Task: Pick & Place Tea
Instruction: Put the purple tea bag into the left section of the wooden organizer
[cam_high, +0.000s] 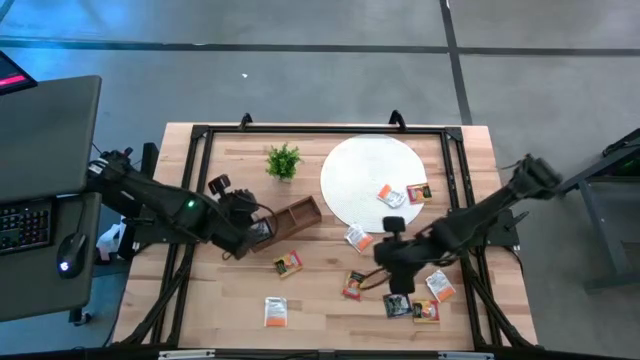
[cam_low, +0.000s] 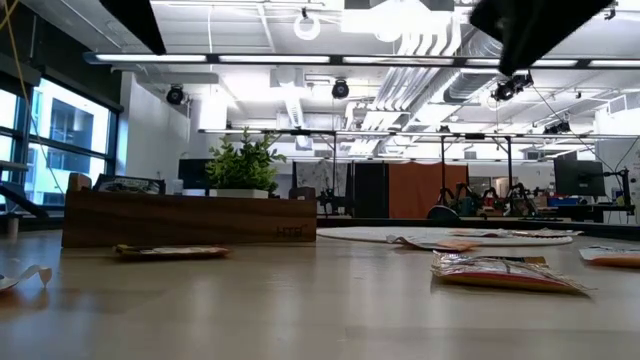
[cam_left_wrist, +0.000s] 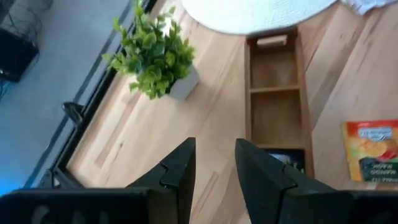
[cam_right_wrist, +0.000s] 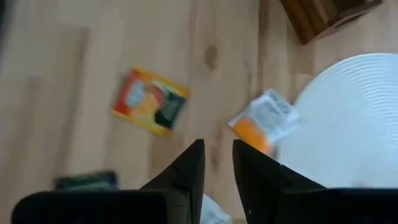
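Left gripper (cam_high: 262, 228): fingers slightly apart, empty, above the wooden tray's (cam_high: 300, 213) near end.
Right gripper (cam_high: 385, 262): narrow gap, empty; orange sachet (cam_high: 356, 237) just ahead, white disc (cam_high: 350, 170) edge beyond.

Wooden tray (cam_high: 297, 217) in front of plant (cam_high: 283, 160), front left of white disc (cam_high: 355, 185).

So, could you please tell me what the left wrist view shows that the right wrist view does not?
Only the left wrist view shows the green plant, the wooden tray's open compartments with a dark sachet in one, and the left claw. Only the right wrist view shows the orange part of the crumpled orange-and-white sachet beside the disc, and the right claw. Both show the white disc and the tray.
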